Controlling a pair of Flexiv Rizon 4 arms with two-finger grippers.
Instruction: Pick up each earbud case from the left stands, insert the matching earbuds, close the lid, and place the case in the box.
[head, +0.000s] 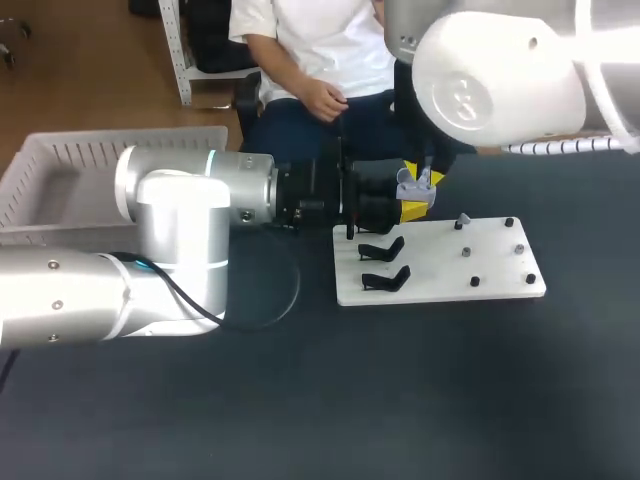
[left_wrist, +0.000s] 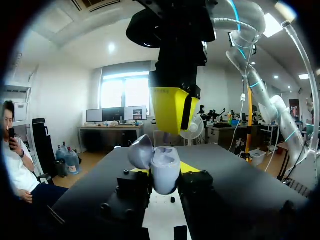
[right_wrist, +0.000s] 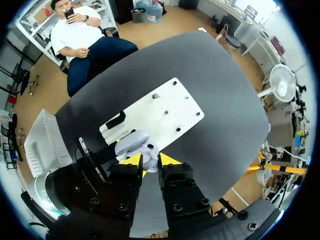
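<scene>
A lavender earbud case (left_wrist: 165, 175) with its lid (left_wrist: 141, 151) swung open sits upright between the fingers of my left gripper (left_wrist: 166, 176), which is shut on it. In the head view the left gripper (head: 410, 207) holds the case (head: 415, 185) just beyond the middle of the white board's far edge. My right gripper (right_wrist: 150, 160) hangs straight over the open case (right_wrist: 132, 144), its yellow fingertips (left_wrist: 172, 110) close above the case. A small pale earbud (right_wrist: 150, 151) is pinched between its tips. Two black stands (head: 383, 262) on the board's left part carry nothing.
A pale slatted basket (head: 60, 185) stands at the table's far left, behind my left arm. Several small dark pegs (head: 490, 255) stick up from the right half of the board. A thin cable (head: 285, 300) loops on the dark table beside the board.
</scene>
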